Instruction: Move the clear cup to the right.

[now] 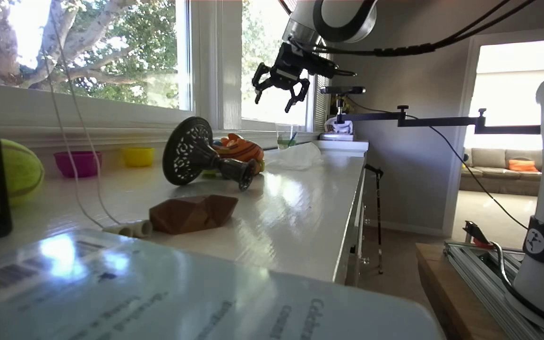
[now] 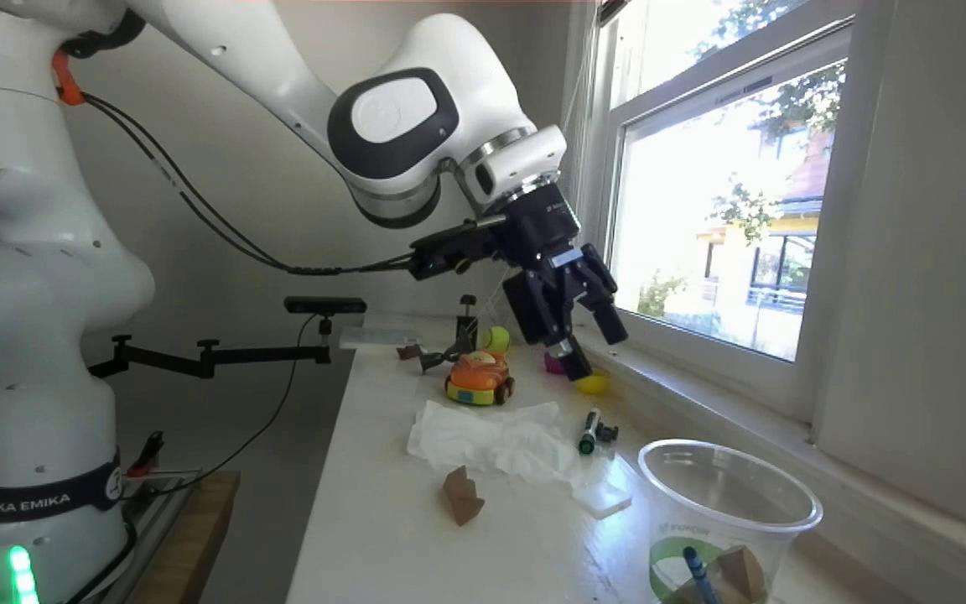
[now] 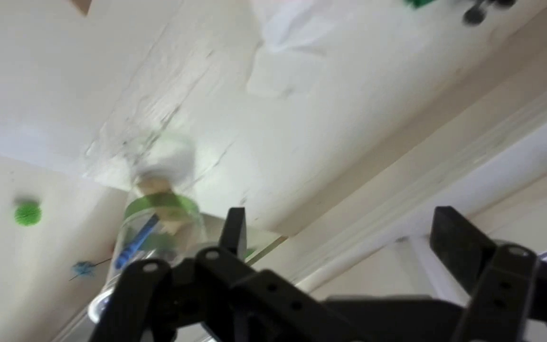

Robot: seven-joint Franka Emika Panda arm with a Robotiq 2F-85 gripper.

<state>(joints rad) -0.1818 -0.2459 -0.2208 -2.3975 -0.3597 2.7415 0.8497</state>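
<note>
The clear cup (image 2: 669,503) stands upright on the white counter at the near right in an exterior view, by the window sill. It holds a blue crayon-like stick (image 2: 699,575) and a brown piece (image 2: 743,570). In an exterior view the cup (image 1: 287,133) is small, at the counter's far end. In the wrist view the cup (image 3: 159,228) is at the lower left, partly hidden by a finger. My gripper (image 1: 272,106) is open and empty, raised above the counter and apart from the cup. It also shows in an exterior view (image 2: 599,354) and the wrist view (image 3: 340,211).
On the counter lie a crumpled white sheet (image 2: 491,440), a green-capped marker (image 2: 589,432), a brown block (image 2: 460,497) and an orange toy car (image 2: 480,377). A dark metal stand (image 1: 189,151) lies on its side. The window sill (image 2: 701,390) borders the counter.
</note>
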